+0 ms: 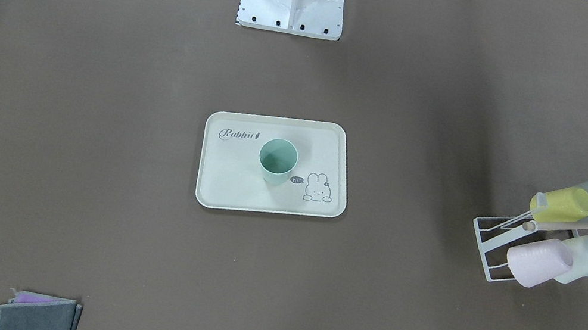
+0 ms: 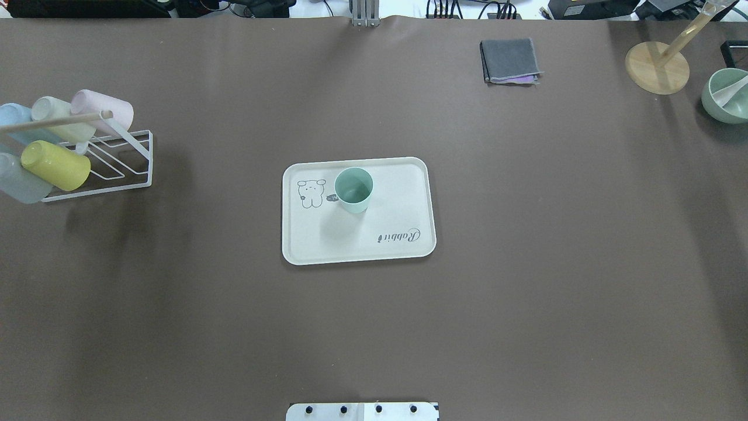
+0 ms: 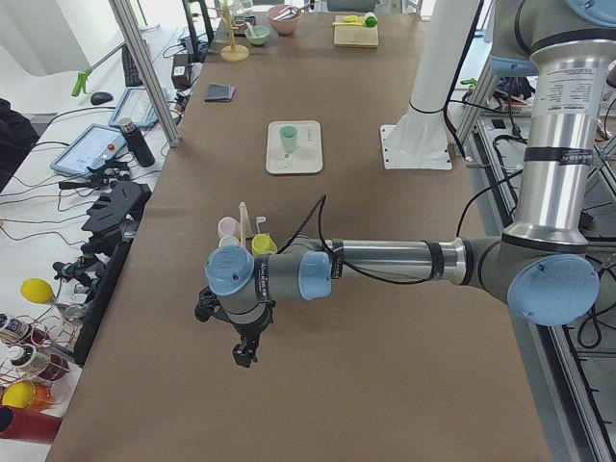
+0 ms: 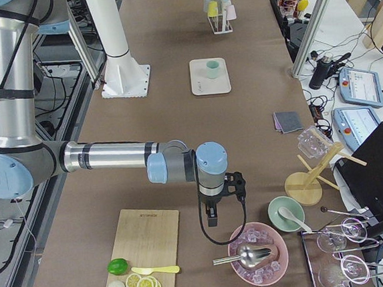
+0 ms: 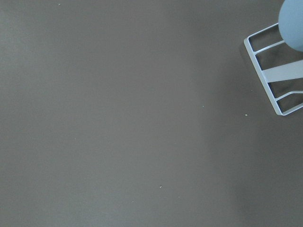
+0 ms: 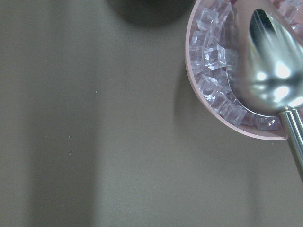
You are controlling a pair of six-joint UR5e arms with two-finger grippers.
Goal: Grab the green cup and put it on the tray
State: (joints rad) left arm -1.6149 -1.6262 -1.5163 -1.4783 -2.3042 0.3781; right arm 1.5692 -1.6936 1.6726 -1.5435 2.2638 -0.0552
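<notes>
The green cup (image 1: 277, 161) stands upright on the cream "Rabbit" tray (image 1: 241, 189) at the table's middle, next to the bunny drawing. It also shows in the overhead view (image 2: 353, 190) on the tray (image 2: 350, 240). No gripper is near it. My left gripper (image 3: 245, 351) hangs over bare table beside the cup rack, far from the tray (image 3: 306, 154). My right gripper (image 4: 211, 215) hangs by the pink ice bowl, far from the tray (image 4: 223, 83). Both grippers show only in the side views, so I cannot tell whether they are open or shut.
A white wire rack (image 2: 117, 169) with several pastel cups stands on my left side; its corner shows in the left wrist view (image 5: 277, 80). A pink bowl of ice with a spoon (image 6: 227, 94), a green bowl (image 2: 726, 96), a wooden stand (image 2: 657, 67) and a folded cloth (image 2: 510, 60) lie on my right.
</notes>
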